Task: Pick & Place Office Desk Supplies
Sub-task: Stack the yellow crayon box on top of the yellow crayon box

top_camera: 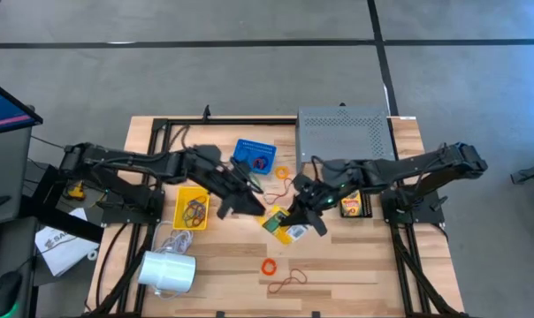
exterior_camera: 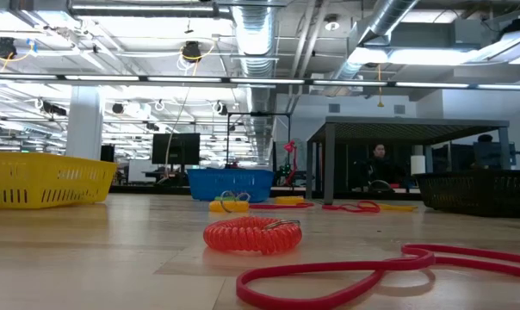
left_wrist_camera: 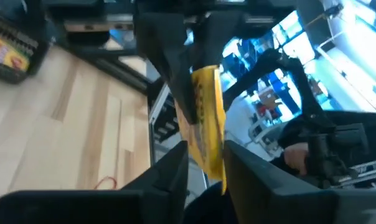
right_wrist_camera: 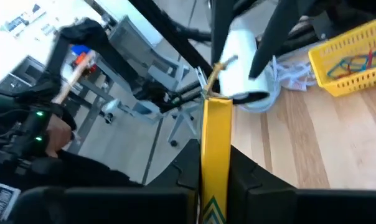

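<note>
A yellow-green crayon box [top_camera: 280,223] hangs in the air over the middle of the table, between my two grippers. My right gripper [right_wrist_camera: 214,152] comes from the table's right and is shut on one end of the box [right_wrist_camera: 216,118]. My left gripper [left_wrist_camera: 206,160] comes from the table's left. It is open, and its fingers stand on either side of the other end of the box [left_wrist_camera: 206,106]. A second crayon box [top_camera: 354,208] lies in a dark tray by the right arm. Loose rubber bands [top_camera: 269,265] lie on the table. My right gripper pinches the crayon box by its two broad faces at the end nearest it [right_wrist_camera: 216,171], the narrow edge toward the wrist camera. The fingers come about level from the table's right. The box sticks straight out past them toward my left gripper, lifted clear of the table. My left gripper has the box's far end [left_wrist_camera: 214,158] between its fingers; whether they touch it I cannot tell.
A yellow basket [top_camera: 192,209] holding rubber bands and a blue basket [top_camera: 254,155] stand left of centre. The grey perforated shelf [top_camera: 345,132] is at the far right. The white cylinder [top_camera: 168,271] lies near left. An orange coil [exterior_camera: 251,234] and a red band [exterior_camera: 372,274] lie toward the near edge.
</note>
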